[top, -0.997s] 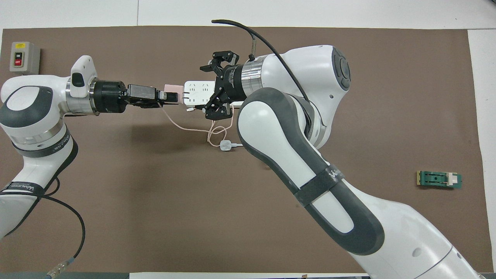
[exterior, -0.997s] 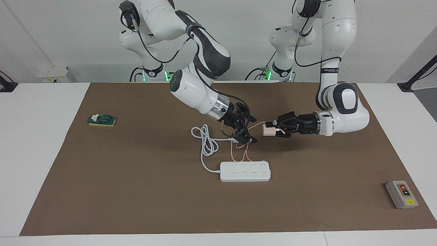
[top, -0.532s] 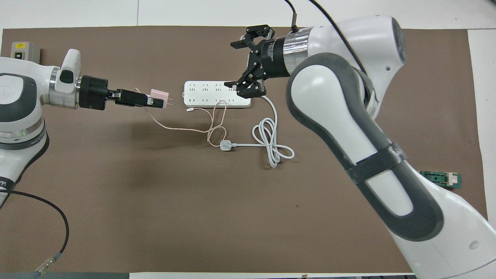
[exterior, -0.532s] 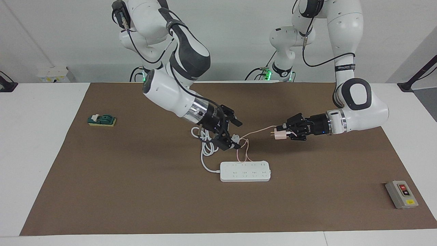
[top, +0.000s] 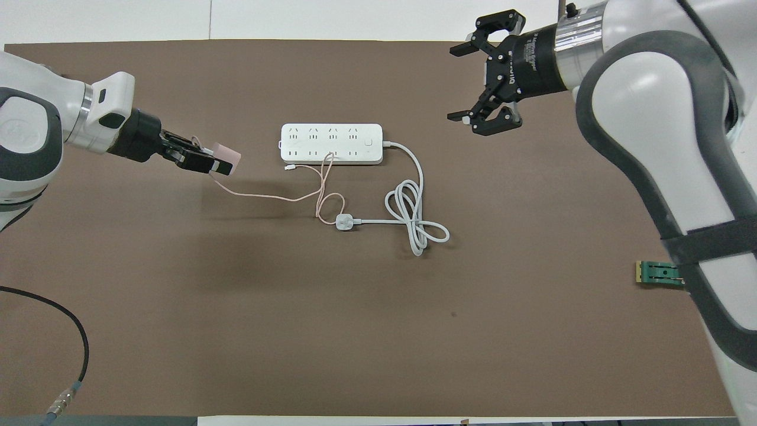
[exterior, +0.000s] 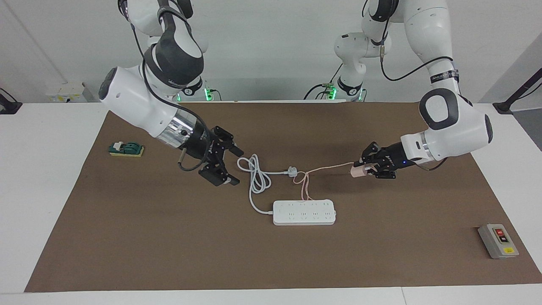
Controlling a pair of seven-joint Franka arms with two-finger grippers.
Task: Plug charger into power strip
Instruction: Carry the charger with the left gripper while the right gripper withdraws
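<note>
My arms are glossy white shells with dark grey joint bands and polished silver wrist collars. Thin black cables loop along them. Both grippers, my left gripper [exterior: 367, 168] and my right gripper [exterior: 220, 163], are matte black; green lights glow at my bases.

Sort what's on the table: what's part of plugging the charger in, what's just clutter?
In the job:
- charger, held in the left hand, above the mat
- its pink cable
- power strip, flat on the mat, nothing plugged in

Lying about:
- white three-pin plug with coiled cord
- grey button box
- green block
- right hand, open and empty
</note>
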